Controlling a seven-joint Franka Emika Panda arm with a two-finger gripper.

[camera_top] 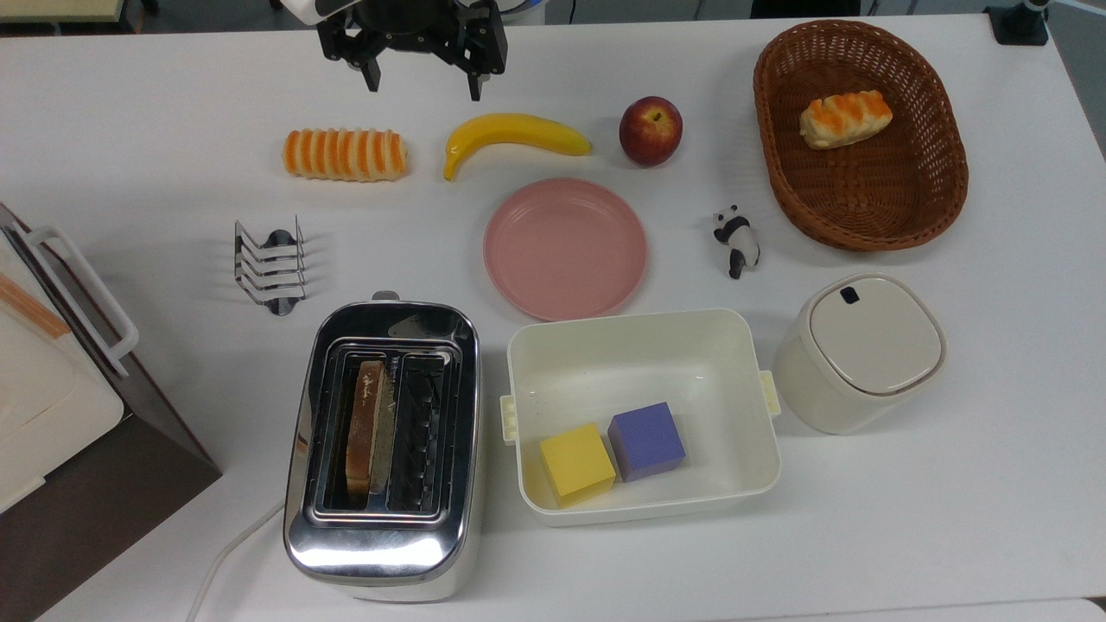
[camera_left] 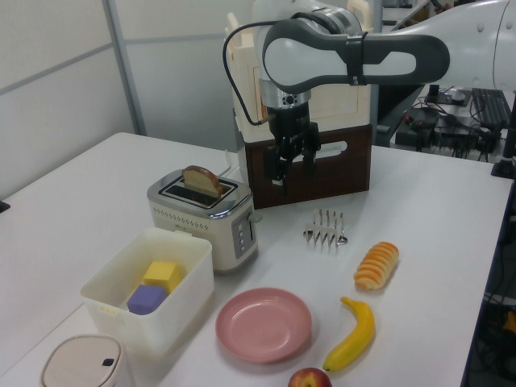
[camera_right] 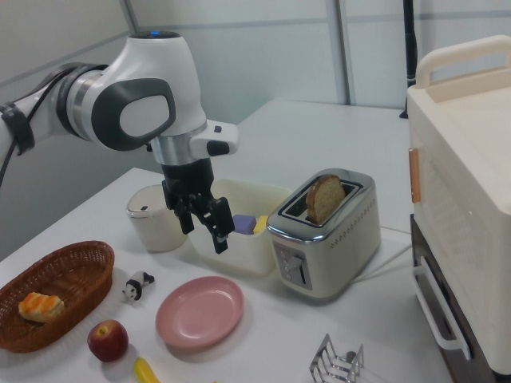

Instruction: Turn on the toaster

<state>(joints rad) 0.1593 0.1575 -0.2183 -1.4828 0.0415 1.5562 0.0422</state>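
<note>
The gripper [camera_top: 423,82] is hanging with fingers spread and empty above the table's [camera_top: 138,138] far edge, well apart from the toaster [camera_top: 383,449] holding a bread slice [camera_top: 365,423] beside the cream tub [camera_top: 644,415].

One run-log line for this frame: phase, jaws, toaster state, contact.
phase: pre-approach | gripper: jaws open, empty, above table | toaster: bread slice standing high in one slot, lever end facing arm | contact: none

Worktop [camera_top: 994,484]: white, flat.
Far row in the top view: striped bun [camera_top: 345,155], banana [camera_top: 513,136], apple [camera_top: 650,130], basket [camera_top: 937,194].
Middle: rack [camera_top: 270,265], pink plate [camera_top: 565,248], panda [camera_top: 737,239].
Near row: toaster [camera_top: 383,449], tub [camera_top: 553,345], bin [camera_top: 858,352].
Top view's left edge: boxy appliance [camera_top: 52,389].
</note>
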